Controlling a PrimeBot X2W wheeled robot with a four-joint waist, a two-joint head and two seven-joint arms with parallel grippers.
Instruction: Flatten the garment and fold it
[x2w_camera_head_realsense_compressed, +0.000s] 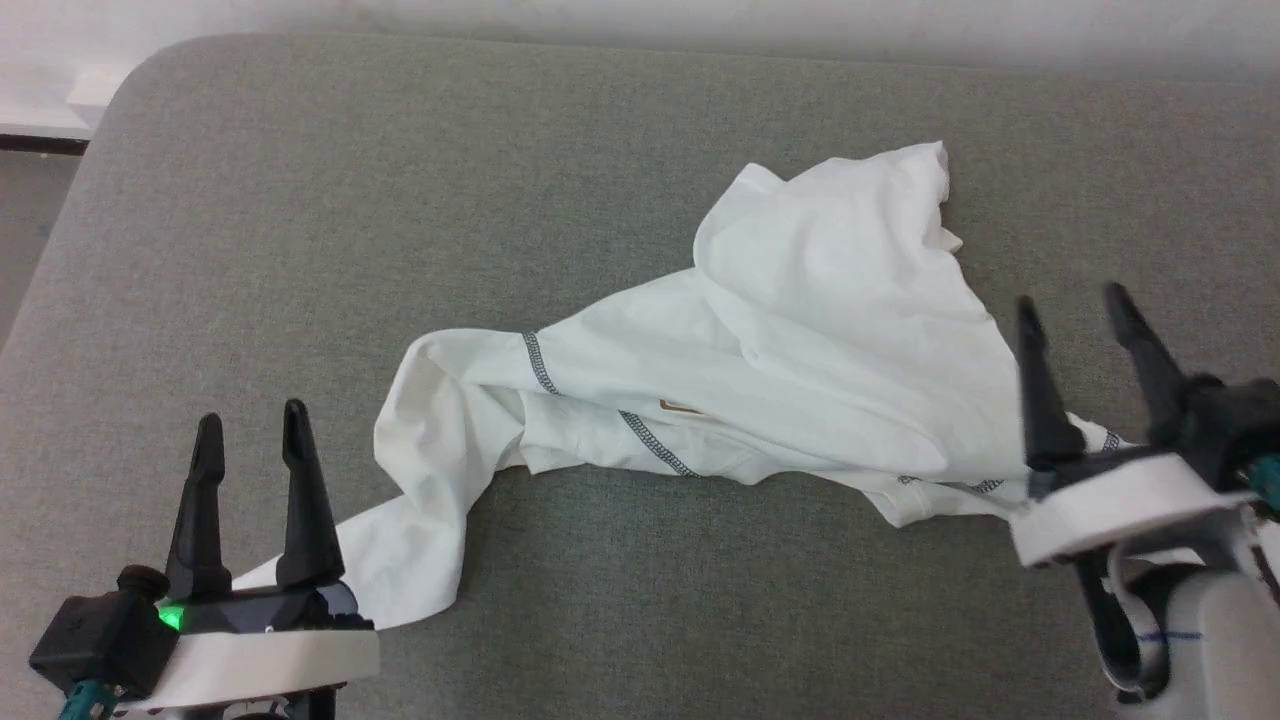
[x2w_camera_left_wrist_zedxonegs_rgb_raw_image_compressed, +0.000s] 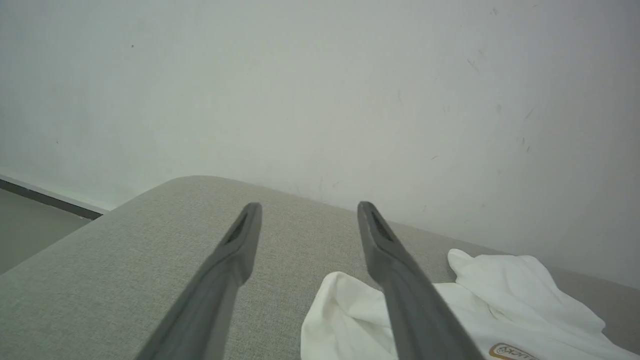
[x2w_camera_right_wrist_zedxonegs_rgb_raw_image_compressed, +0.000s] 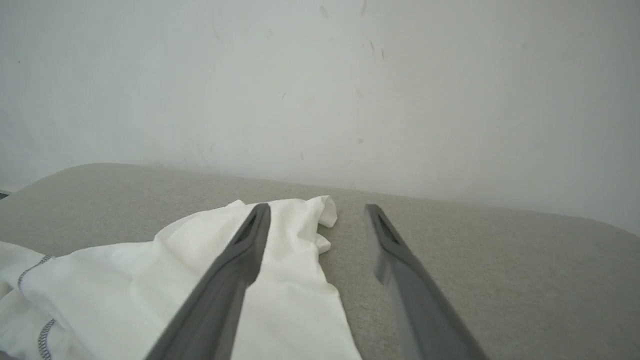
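The shirt (x2w_camera_head_realsense_compressed: 800, 330) lies crumpled across the middle and right of the grey counter (x2w_camera_head_realsense_compressed: 300, 200), nowhere near flat. Its body is bunched into a raised peak toward the far right. One sleeve (x2w_camera_head_realsense_compressed: 420, 540) doubles over at the left and trails toward the near edge. The zigzag seam (x2w_camera_head_realsense_compressed: 540, 362) and the small logo (x2w_camera_head_realsense_compressed: 680, 406) face up along the near side, so the chest is probably uppermost but folded over itself. Flattening looks not yet begun, and folding must wait on it.

The left pincer (x2w_camera_head_realsense_compressed: 252, 413) hovers at the near left, its fingers spread wide and empty, with the sleeve's end running under its base. The right pincer (x2w_camera_head_realsense_compressed: 1070, 298) stands at the near right, equally wide open and holding nothing, above the shirt's right edge. With one at each end of the cloth, they seem posed so that each can take an end and draw the shirt out between them.

The fabric looks thin and will likely drape and slip. Each pinch should catch one true edge, not a bundle of layers, or the creases will only be dragged along.
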